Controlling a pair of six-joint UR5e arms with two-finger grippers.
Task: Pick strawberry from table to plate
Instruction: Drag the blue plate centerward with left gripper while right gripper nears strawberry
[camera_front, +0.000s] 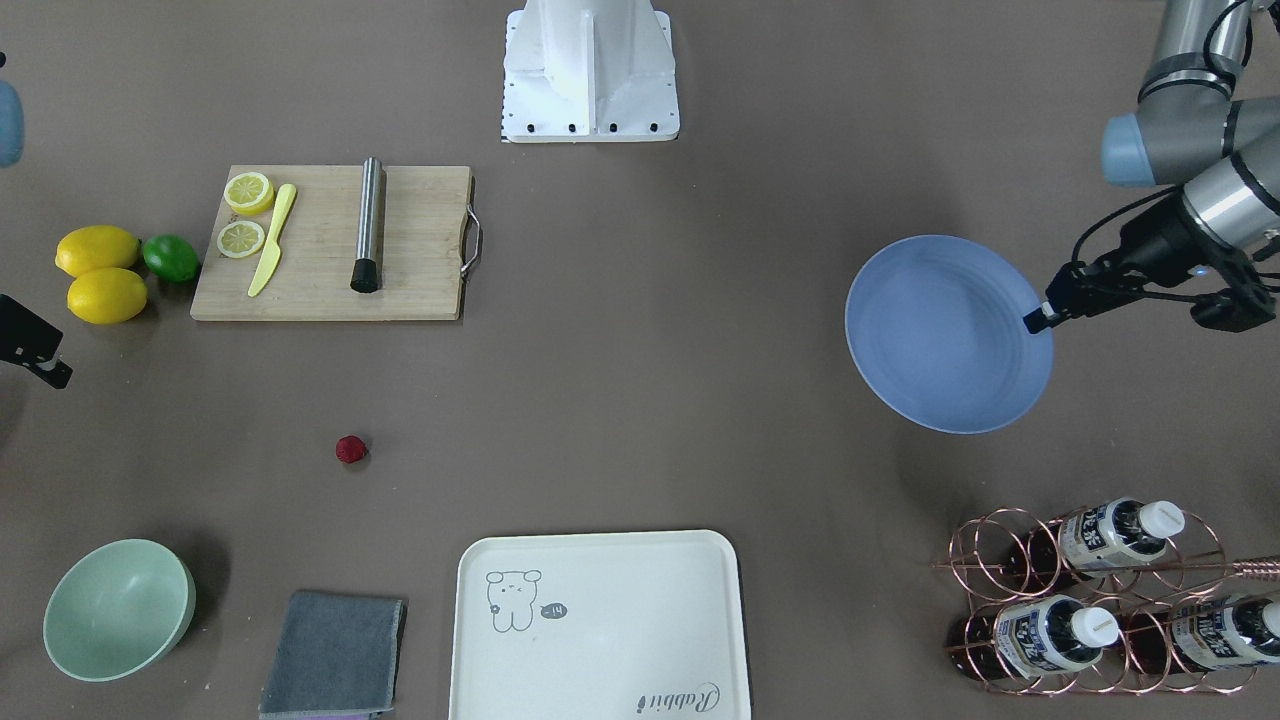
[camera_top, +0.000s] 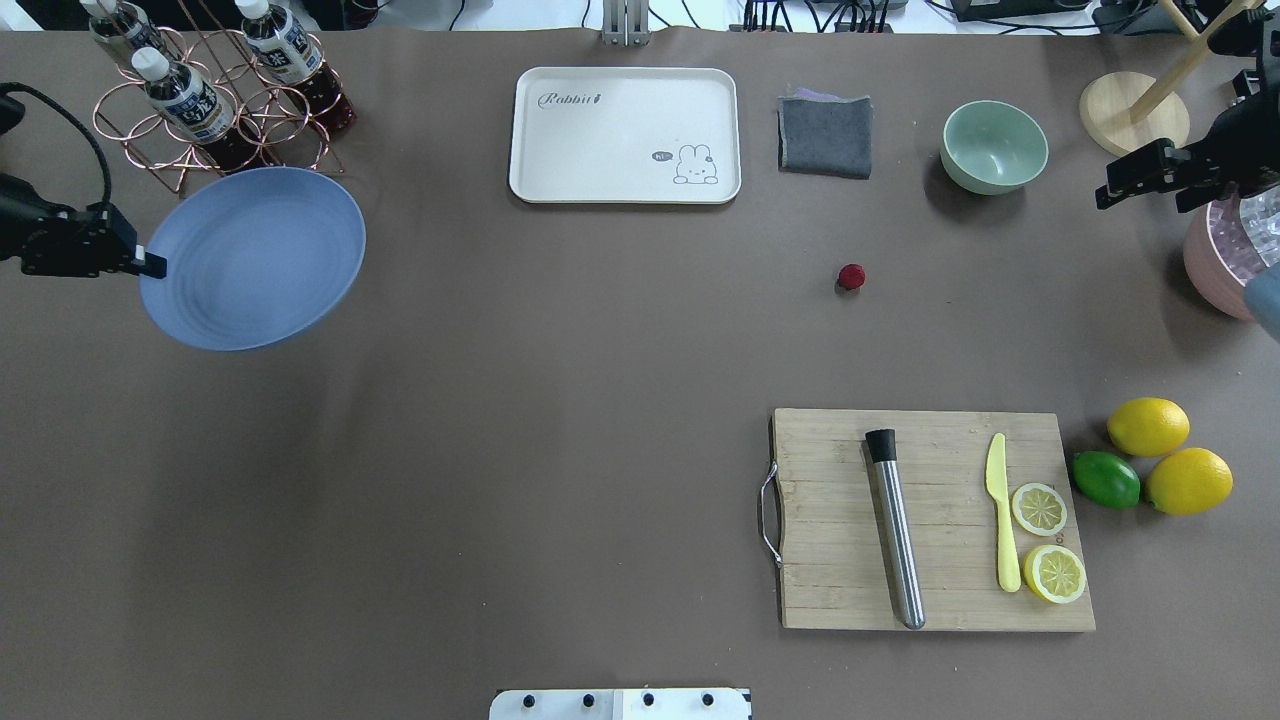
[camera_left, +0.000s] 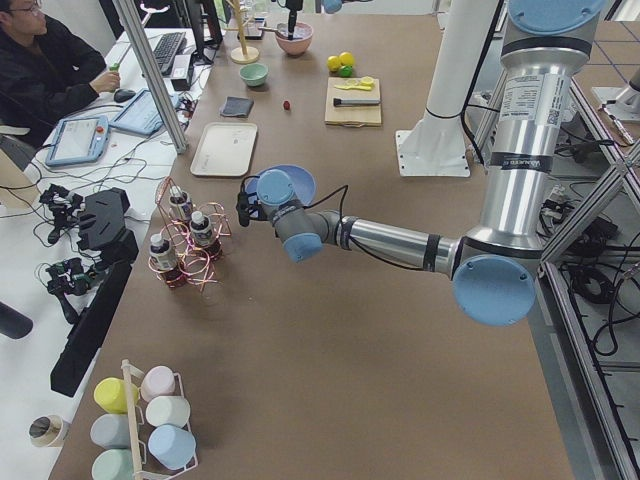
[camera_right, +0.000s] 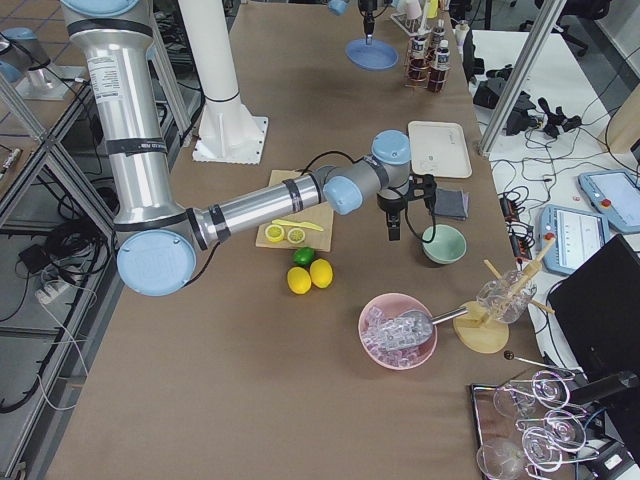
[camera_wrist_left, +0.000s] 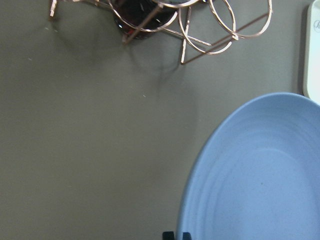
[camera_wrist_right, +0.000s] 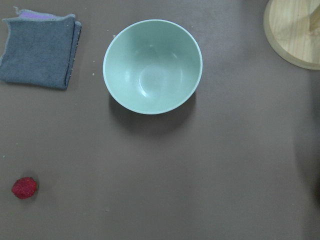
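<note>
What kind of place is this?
Probably a robot lab, not a kitchen: two big metal robot arms stand at the table, the left gripper holds a blue plate, and a person sits at a keyboard.

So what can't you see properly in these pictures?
- The right gripper: front view's left edge cuts it off; open or shut, unclear.
- The plate: left wrist view's edges cut most off.
- The strawberry: a tiny speck in the left side view.
- The bottle labels: too small to read.

Matte blue plate (camera_top: 255, 255), bumpy strawberry (camera_top: 851, 277)
</note>
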